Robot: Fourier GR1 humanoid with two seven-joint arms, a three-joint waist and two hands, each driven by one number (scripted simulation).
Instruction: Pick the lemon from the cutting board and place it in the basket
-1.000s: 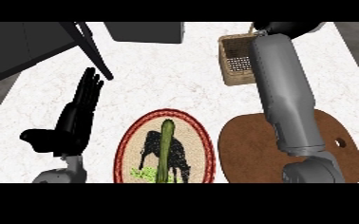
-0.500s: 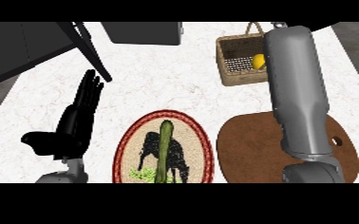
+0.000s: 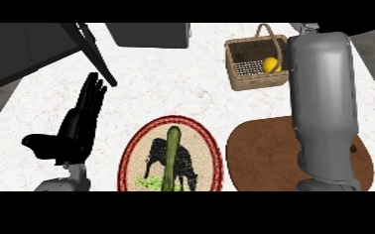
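Note:
The yellow lemon (image 3: 272, 64) lies inside the woven basket (image 3: 253, 82) at the upper right, against its right wall. The brown oval cutting board (image 3: 258, 151) sits at the lower right with nothing showing on its visible part. My right forearm (image 3: 322, 109) rises over the board's right side and past the basket's right edge; its hand is out of sight beyond the top. My left hand (image 3: 73, 129) rests open at the lower left, fingers pointing up, far from the basket.
A round red-rimmed plate (image 3: 132, 151) with a dark animal picture holds a long green cucumber (image 3: 173, 156) at the bottom centre. A dark box (image 3: 147, 33) stands at the top centre and a dark slanted panel (image 3: 36, 49) at the top left.
My right forearm has swung to the right off the basket, uncovering the lemon lying inside it. The left hand has not moved.

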